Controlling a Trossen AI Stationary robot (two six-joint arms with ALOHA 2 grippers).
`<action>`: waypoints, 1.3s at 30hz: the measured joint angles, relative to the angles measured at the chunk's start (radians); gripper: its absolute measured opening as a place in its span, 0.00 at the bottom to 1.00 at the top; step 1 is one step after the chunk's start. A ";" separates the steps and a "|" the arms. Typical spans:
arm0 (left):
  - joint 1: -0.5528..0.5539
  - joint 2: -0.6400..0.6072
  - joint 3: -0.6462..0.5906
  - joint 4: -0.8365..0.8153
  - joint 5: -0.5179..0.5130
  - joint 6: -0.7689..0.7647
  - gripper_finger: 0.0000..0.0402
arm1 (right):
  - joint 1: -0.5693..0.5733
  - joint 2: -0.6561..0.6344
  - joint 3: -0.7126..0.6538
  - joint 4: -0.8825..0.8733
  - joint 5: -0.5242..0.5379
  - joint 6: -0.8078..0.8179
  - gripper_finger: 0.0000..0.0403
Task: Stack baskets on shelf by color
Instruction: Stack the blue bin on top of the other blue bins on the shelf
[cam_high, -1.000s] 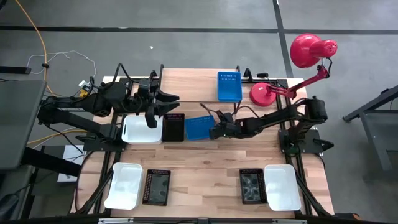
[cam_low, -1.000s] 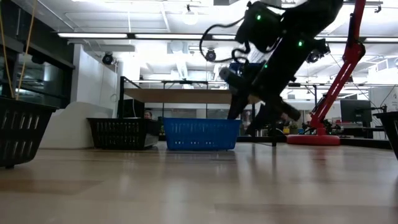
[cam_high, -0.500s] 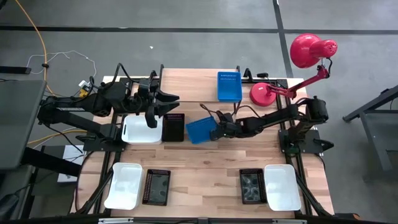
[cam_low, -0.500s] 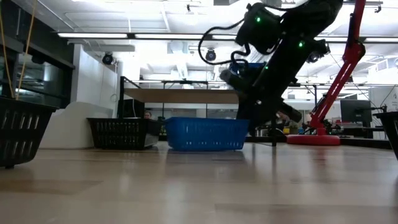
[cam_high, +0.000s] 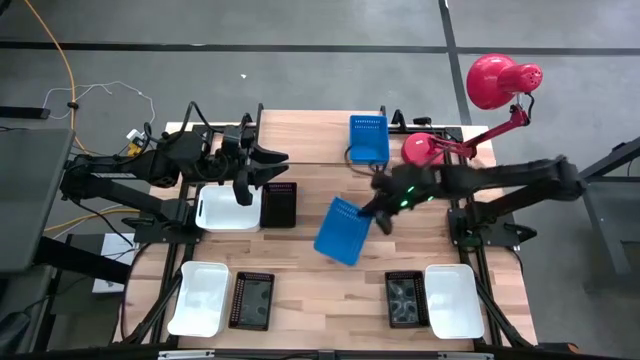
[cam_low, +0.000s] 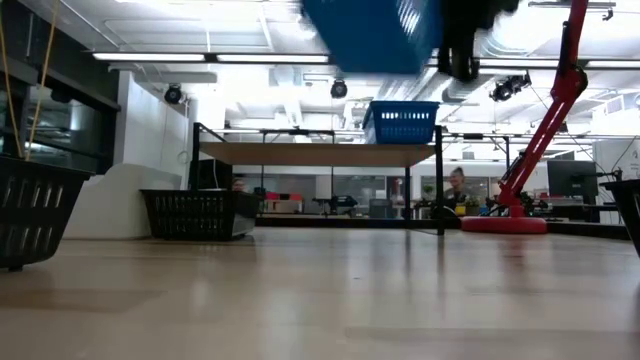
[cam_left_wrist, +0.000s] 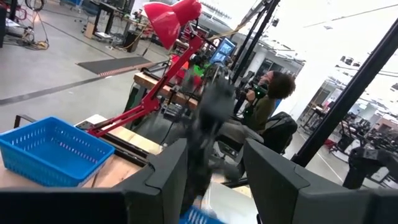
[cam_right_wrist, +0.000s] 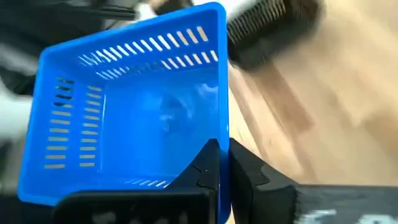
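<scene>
A blue basket (cam_high: 342, 230) hangs in the air over the middle of the table, with my right gripper (cam_high: 377, 213) shut on it; in the low view this blue basket (cam_low: 375, 30) is at the top of the picture. A second blue basket (cam_high: 368, 138) rests by its bottom on the shelf (cam_high: 310, 135). My left gripper (cam_high: 265, 160) stands open at the shelf's left part, above a white basket (cam_high: 228, 210) and a black basket (cam_high: 279, 204) that sit side by side on the table. My right gripper has the blue basket by one side wall (cam_right_wrist: 222, 124), at its rim. The wall is pinched with one finger inside the basket and one outside. The fingers slant down at it from the table's right side. The basket is lifted clear of the table and hangs tilted.
Along the near edge stand a white basket (cam_high: 197, 297), a black basket (cam_high: 251, 300), another black basket (cam_high: 403, 298) and another white one (cam_high: 452, 298). A red desk lamp (cam_high: 440, 150) stands at the far right. People show in the room beyond.
My right gripper has shut on the blue basket's wall, then risen fast, drawn back toward the table's right, and rolled. The basket first turned on the table, then came up clear of it and tipped.
</scene>
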 joint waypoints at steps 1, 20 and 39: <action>0.000 0.000 0.000 0.001 0.000 0.000 0.36 | -0.009 -0.018 0.048 -0.055 0.005 -0.073 0.01; 0.000 0.000 0.000 0.002 -0.016 -0.008 0.36 | -0.478 0.272 1.032 -0.785 0.184 -1.142 0.00; 0.000 0.000 0.000 0.002 -0.037 -0.011 0.36 | -0.670 0.498 1.083 -0.945 0.034 -1.293 0.00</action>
